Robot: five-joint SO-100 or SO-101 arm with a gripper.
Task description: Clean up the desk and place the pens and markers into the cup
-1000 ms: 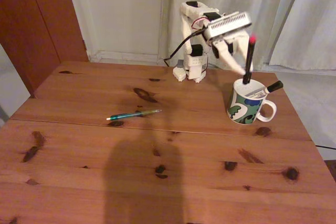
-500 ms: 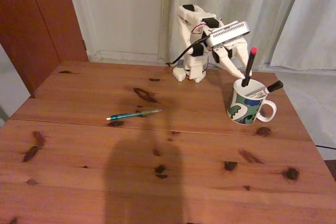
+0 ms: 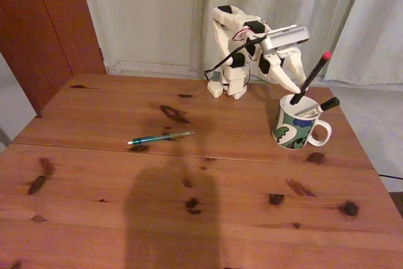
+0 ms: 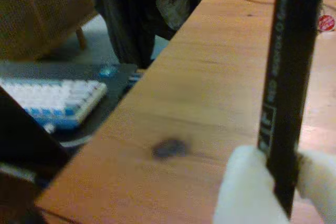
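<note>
- My gripper [image 3: 295, 92] is at the cup's [image 3: 296, 128] rim, its jaws clenched on the black pen [image 3: 310, 79]. In the wrist view the dark barrel [image 4: 286, 93] runs up between my two white fingers [image 4: 244, 192].
- Change over the last second: the pen stood nearly upright with its red tip high. Now it leans to the right in the fixed view, and its lower end has dropped to the mouth of the cup.
- My wrist has swung right and slightly down with it.
- Whether the pen's lower end is resting on the inside of the cup I cannot tell; the rim hides it.
- White marker [image 3: 320, 107]: already in the cup, leaning over the right rim, black cap out.
- Green pen [image 3: 160, 137]: lying flat on the worktop [image 3: 208, 218], left of centre, well apart from the cup, near the seam.
- Reading: this pen is at the release point. If I let go with this lean, it should slide in and rest against the rim beside the marker.
- Risk: the pen may lever on the rim and tip out to the right.
- After this one the green pen remains, so the task is roughly two-thirds done.
</note>
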